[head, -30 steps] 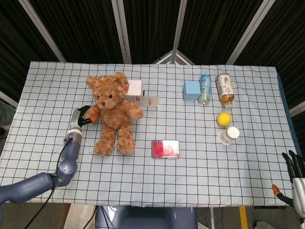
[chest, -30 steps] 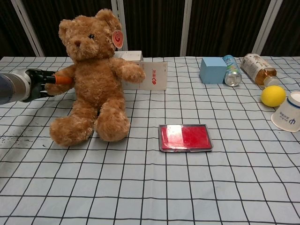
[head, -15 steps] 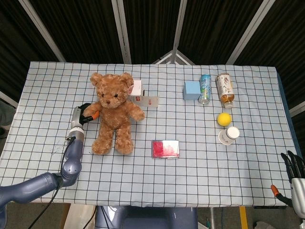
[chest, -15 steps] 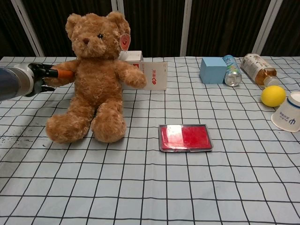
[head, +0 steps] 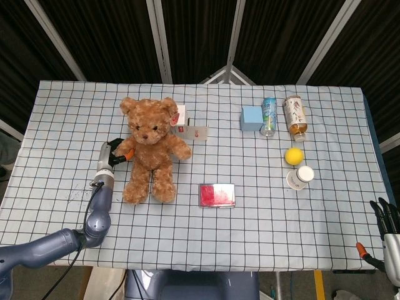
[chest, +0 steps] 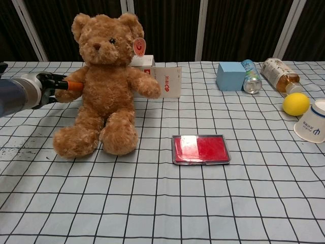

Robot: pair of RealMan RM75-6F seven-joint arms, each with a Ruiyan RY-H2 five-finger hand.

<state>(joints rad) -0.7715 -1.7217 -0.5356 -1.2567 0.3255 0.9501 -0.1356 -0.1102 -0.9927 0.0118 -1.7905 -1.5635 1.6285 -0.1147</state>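
A brown teddy bear (head: pixel 150 149) (chest: pixel 105 86) sits upright on the checked tablecloth (head: pixel 250 206), left of centre. My left hand (head: pixel 115 154) (chest: pixel 53 87) grips the bear's arm on its left side, with orange fingertips pressed into the fur. My right hand (head: pixel 387 232) hangs off the table's front right corner, fingers apart and holding nothing.
Behind the bear stands a white and red box (head: pixel 187 128) (chest: pixel 165 81). A red flat case (head: pixel 217 195) (chest: pixel 199 149) lies at mid-table. At back right are a blue box (head: pixel 251 118), a can (head: pixel 269 116), a bottle (head: pixel 295 117), a yellow ball (head: pixel 294 155) and a white cup (head: pixel 301 177).
My left hand has shifted the bear slightly right and raised it more upright. The right hand has not moved.
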